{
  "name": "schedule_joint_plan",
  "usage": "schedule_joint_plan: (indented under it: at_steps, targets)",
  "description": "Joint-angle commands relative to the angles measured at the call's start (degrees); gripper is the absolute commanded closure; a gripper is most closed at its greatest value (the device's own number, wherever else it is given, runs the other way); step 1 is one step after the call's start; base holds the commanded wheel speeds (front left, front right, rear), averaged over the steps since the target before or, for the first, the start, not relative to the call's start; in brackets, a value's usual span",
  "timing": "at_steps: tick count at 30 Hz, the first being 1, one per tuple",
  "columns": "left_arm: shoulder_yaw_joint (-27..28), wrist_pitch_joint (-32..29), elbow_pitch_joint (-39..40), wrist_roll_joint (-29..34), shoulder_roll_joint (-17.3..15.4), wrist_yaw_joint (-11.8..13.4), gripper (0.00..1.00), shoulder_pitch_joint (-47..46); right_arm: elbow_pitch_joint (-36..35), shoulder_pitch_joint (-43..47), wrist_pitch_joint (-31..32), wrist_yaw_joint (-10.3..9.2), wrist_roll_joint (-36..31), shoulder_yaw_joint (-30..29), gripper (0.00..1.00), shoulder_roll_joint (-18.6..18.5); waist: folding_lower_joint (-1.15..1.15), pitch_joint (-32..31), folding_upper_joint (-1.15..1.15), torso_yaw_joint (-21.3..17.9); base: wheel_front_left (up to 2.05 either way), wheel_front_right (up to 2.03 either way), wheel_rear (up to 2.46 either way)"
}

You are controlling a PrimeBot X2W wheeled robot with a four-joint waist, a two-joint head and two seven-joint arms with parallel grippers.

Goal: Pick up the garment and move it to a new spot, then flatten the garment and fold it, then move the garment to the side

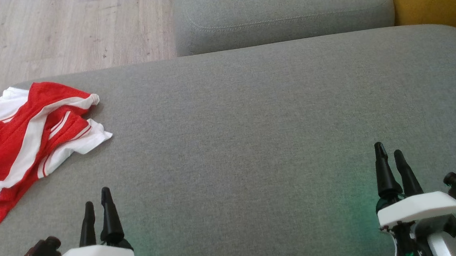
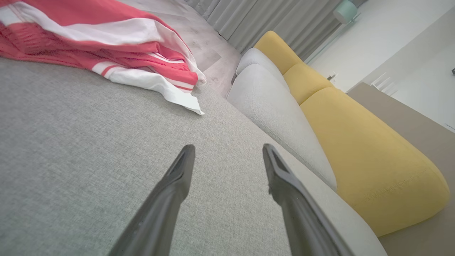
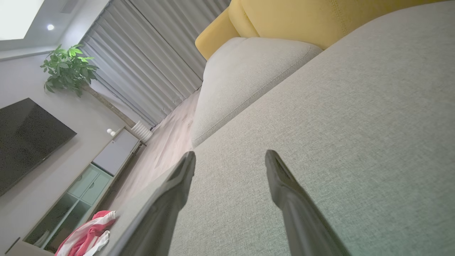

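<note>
the garment (image 1: 23, 134), a red shirt with white stripes and trim, is lying crumpled along the left side of the grey cushion (image 1: 251, 122), reaching up to the cushion's far left corner. the first step, picking it up, is looking not yet begun: nothing is touching the cloth. the left gripper (image 1: 97, 197) is hovering over the cushion's near left part, jaws standing apart and holding nothing, with the garment near it, ahead and to its left. the right gripper (image 1: 389, 149) is hanging over the cushion's near right part, fingers likewise spread and empty, well apart from the garment. the next move is probably calling for the left arm to reach left and forward to a raised fold and close on it. the cushion's bare middle is offering a new spot.
</note>
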State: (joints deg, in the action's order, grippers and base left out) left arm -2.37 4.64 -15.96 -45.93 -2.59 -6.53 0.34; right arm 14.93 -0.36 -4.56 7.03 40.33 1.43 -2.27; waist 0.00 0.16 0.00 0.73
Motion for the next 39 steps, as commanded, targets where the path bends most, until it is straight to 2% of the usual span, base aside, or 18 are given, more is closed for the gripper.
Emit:
schedule_joint_plan:
  at_steps: [1,24,39]
  targets:
    - [0.4,0.9,2.3,2.3,-0.8,-0.1,0.0,-1.3,-2.3,-1.4,-0.9,0.26,-2.5,1.2,0.0,-0.4,0.0,0.0,0.0,0.0,0.0,0.0,0.0]
    - [0.2,4.6,1.4,18.1,-1.3,-0.2,0.0,-0.4,-2.2,-1.0,-4.7,0.34,-18.9,3.2,0.0,-0.5,0.0,0.0,0.0,0.2,0.0,0.0,0.0]
    - [1.0,7.1,-2.3,28.0,-2.1,0.3,0.0,-0.1,-0.9,-0.5,-7.2,0.39,-25.8,2.2,0.0,-0.5,0.0,-0.4,0.0,0.3,0.0,0.0,0.0]
